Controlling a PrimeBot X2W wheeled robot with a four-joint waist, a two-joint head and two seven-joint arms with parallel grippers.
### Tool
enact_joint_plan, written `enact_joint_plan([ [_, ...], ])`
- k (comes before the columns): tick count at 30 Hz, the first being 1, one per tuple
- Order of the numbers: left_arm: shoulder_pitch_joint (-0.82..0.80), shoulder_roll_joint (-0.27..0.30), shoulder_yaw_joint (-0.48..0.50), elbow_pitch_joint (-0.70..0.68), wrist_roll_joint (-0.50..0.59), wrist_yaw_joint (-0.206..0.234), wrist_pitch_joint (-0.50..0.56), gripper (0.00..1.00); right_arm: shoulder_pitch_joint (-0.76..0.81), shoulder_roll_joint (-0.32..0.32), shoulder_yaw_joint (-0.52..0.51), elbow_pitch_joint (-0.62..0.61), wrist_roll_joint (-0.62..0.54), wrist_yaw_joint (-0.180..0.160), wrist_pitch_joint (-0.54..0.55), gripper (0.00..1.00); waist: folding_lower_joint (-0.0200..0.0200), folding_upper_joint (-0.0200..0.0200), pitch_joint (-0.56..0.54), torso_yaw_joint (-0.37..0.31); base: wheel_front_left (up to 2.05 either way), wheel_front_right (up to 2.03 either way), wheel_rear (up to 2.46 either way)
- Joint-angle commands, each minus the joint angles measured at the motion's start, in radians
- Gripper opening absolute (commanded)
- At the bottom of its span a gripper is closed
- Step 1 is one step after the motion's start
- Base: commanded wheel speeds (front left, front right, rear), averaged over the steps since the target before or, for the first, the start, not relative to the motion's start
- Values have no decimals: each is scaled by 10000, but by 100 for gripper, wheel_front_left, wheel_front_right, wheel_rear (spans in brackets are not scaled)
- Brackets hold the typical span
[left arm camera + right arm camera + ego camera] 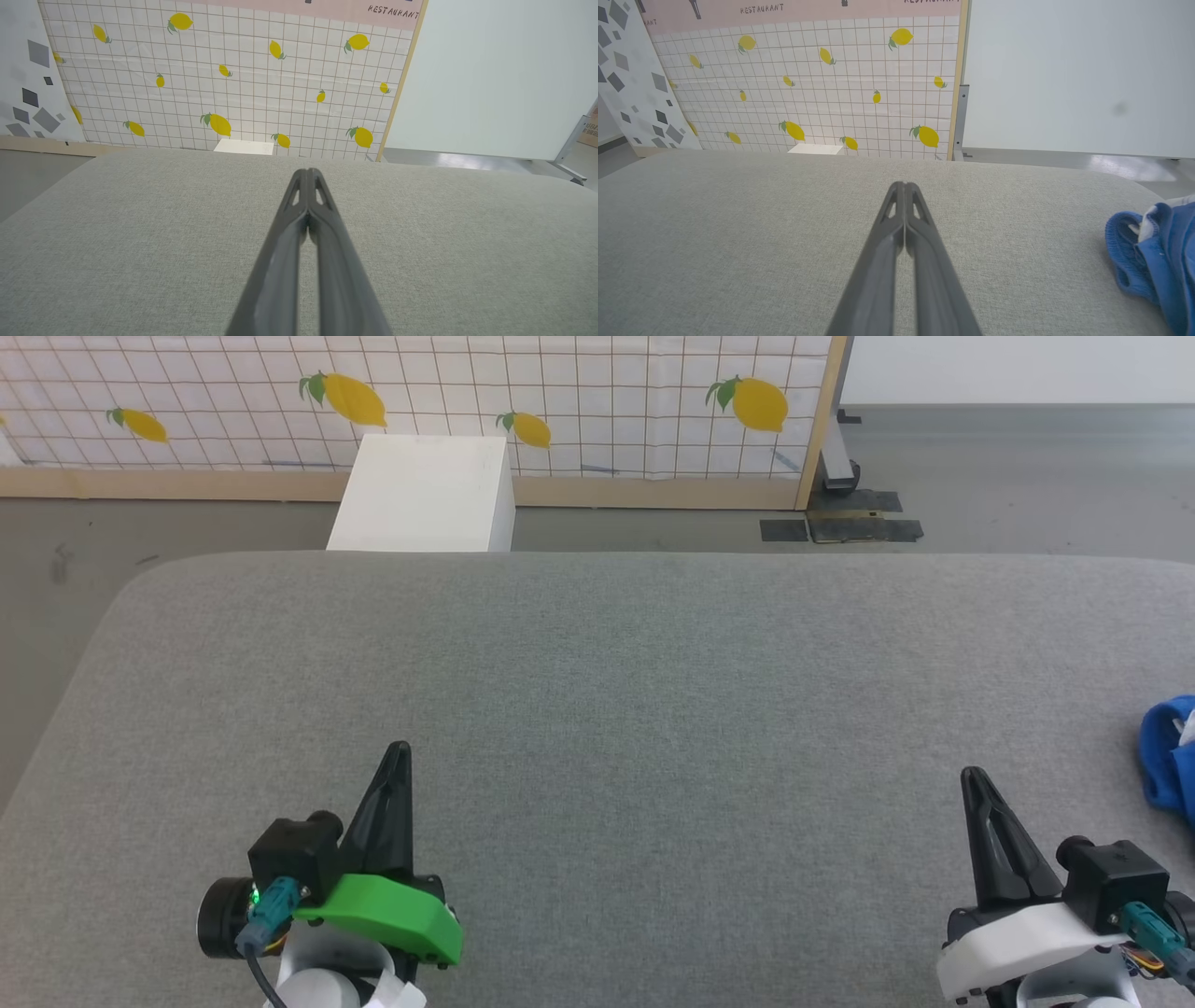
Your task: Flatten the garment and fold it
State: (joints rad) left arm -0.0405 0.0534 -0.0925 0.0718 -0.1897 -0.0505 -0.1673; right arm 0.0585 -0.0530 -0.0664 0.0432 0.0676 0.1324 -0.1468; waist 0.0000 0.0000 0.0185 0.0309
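A lemon-print tiled backdrop (597,401) is standing behind a grey fabric-covered counter (597,663), with a white box (425,495) sitting between them. The garment (1167,756) is lying bunched at the counter's right edge, near the right gripper (973,775) but apart from it. That gripper and the left gripper (400,751) are pointing toward the backdrop, fingers pressed together and holding nothing.

My left gripper (400,749) is two long, tapering black fingers (387,812) on a bright green cover (383,913), beside a black camera block (294,854) with a teal plug (275,907), a black cable (261,980) and a tiny green light (254,896). My right gripper (971,775) matches, but has a white cover (1013,943), with thin coloured wires (1148,959) at its right edge.
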Motion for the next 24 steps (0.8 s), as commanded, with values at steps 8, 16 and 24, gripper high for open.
enact_joint_plan([
  [8, 172, -14, 130, -125, 345, 112, 218, 0, -222, 12, 96, -99, -130, -7, 195, 0, 0, 0, -19, -32, 0, 0, 0],
  [16, 198, -16, 219, -191, 518, 156, 380, 0, -262, 14, 159, -136, -191, -8, 336, 0, 0, 0, -38, -63, 0, 0, 0],
  [24, 224, -18, 307, -257, 690, 200, 542, 0, -302, 16, 222, -173, -251, -10, 478, 0, 0, 0, -56, -94, 0, 0, 0],
])
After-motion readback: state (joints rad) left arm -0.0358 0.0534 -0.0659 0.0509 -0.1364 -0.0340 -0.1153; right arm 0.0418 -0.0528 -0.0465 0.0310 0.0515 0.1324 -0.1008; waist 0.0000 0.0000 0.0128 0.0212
